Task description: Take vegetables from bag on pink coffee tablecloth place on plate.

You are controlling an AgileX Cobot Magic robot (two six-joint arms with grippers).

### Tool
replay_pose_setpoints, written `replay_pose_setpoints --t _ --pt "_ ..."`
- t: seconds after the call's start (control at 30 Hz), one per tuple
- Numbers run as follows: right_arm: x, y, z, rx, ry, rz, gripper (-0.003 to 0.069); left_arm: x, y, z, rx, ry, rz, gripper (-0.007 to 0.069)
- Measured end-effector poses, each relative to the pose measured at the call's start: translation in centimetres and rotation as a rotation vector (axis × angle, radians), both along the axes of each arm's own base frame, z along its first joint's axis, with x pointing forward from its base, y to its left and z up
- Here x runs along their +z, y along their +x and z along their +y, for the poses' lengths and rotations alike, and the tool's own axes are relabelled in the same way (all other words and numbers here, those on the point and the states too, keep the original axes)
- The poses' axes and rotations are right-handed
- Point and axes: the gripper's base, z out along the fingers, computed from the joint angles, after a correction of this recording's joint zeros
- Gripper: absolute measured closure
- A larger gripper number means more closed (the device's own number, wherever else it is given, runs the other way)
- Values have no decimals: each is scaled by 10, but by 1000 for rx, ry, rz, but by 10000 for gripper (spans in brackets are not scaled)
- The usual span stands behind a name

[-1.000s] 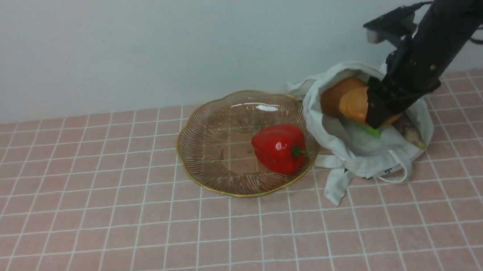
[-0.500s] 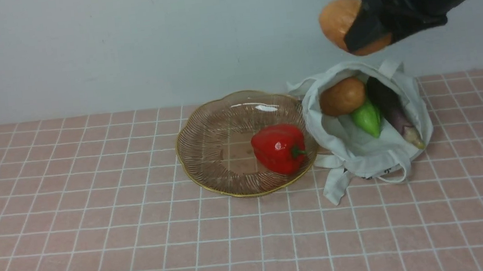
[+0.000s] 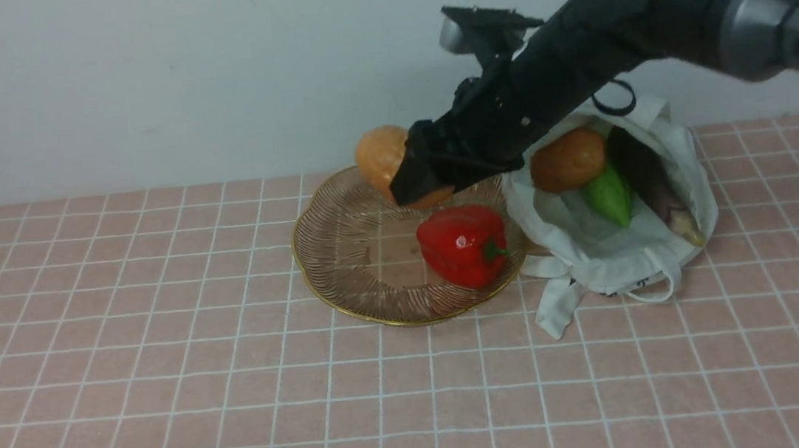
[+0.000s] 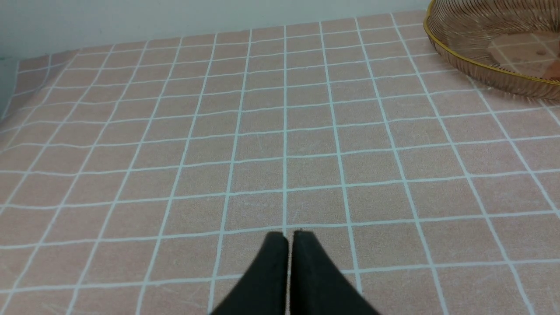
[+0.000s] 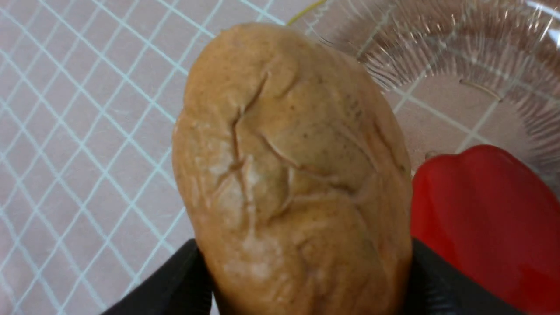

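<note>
My right gripper (image 3: 415,179) is shut on a brown-orange potato (image 3: 379,158) and holds it just above the back rim of the amber glass plate (image 3: 343,252). The potato fills the right wrist view (image 5: 288,175). A red bell pepper (image 3: 462,245) lies on the plate and also shows in the right wrist view (image 5: 485,218). The off-white bag (image 3: 610,254) lies right of the plate with a second potato (image 3: 567,159), a green gourd (image 3: 608,196) and a purple eggplant (image 3: 651,179) in it. My left gripper (image 4: 289,238) is shut and empty, low over the pink tablecloth (image 4: 218,131).
The bag's strap handles (image 3: 556,304) trail onto the tablecloth (image 3: 161,353) in front of the bag. A pale wall (image 3: 169,77) stands behind the table. The plate's gold rim (image 4: 472,65) shows far off in the left wrist view.
My right gripper has lifted the potato out of the bag, swung left and come down over the plate's back rim. The other vegetables in the bag are uncovered.
</note>
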Motion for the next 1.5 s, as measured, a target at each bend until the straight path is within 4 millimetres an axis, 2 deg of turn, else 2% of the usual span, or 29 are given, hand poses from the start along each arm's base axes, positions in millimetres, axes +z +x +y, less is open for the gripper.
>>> replay_pose_setpoints --t 0.03,0.07,0.17,0.3,0.43,0.47,0.57,0.67,0.73,0.77,0.8,0.83,0.87,0.9,0.93,0.97,1.07,1.1,1.13,1.17,1.2,1.23,1.33,1.4,1.5 --pt "-2 1 1 -2 0 -1 181 0 0 0 0 0 0 629" --pt "-15 4 4 -5 -9 15 181 0 0 0 0 0 0 629" --pt "-36 8 6 -8 -26 46 181 0 0 0 0 0 0 629" --pt "-50 10 7 -11 -35 71 168 0 0 0 0 0 0 629" --pt "-50 10 7 -11 -35 74 87 0 0 0 0 0 0 629" --pt "-49 11 7 -10 -33 73 36 0 0 0 0 0 0 629" --pt "-42 10 8 22 -34 84 -20 0 0 0 0 0 0 629" --pt "-24 9 10 86 -39 97 -30 0 0 0 0 0 0 629" --pt "-3 9 11 135 -35 91 -31 0 0 0 0 0 0 629" --pt "-3 9 11 135 -35 91 -31 0 0 0 0 0 0 629" --pt "14 11 11 131 -22 65 -23 0 0 0 0 0 0 629" --pt "19 11 11 125 -17 59 -20 0 0 0 0 0 0 629" --pt "37 10 10 86 0 44 9 0 0 0 0 0 0 629" --pt "42 9 9 83 3 36 13 0 0 0 0 0 0 629" --pt "62 5 6 46 8 15 61 0 0 0 0 0 0 629" --pt "66 4 5 43 8 8 68 0 0 0 0 0 0 629" --pt "92 -5 -5 9 -24 -42 167 0 0 0 0 0 0 629" --pt "110 -13 -14 -19 -64 -92 251 0 0 0 0 0 0 629" --pt "116 -16 -16 -22 -66 -103 261 0 0 0 0 0 0 629" --pt "137 -25 -26 -57 -106 -165 351 0 0 0 0 0 0 629" --pt "140 -26 -28 -58 -111 -173 351 0 0 0 0 0 0 629" --pt "164 -39 -38 -90 -130 -238 430 0 0 0 0 0 0 629" --pt "213 -71 -63 -158 -164 -374 582 0 0 0 0 0 0 629" --pt "232 -88 -73 -176 -167 -430 629 0 0 0 0 0 0 629" --pt "259 -129 -95 -205 -180 -507 666 0 0 0 0 0 0 629"
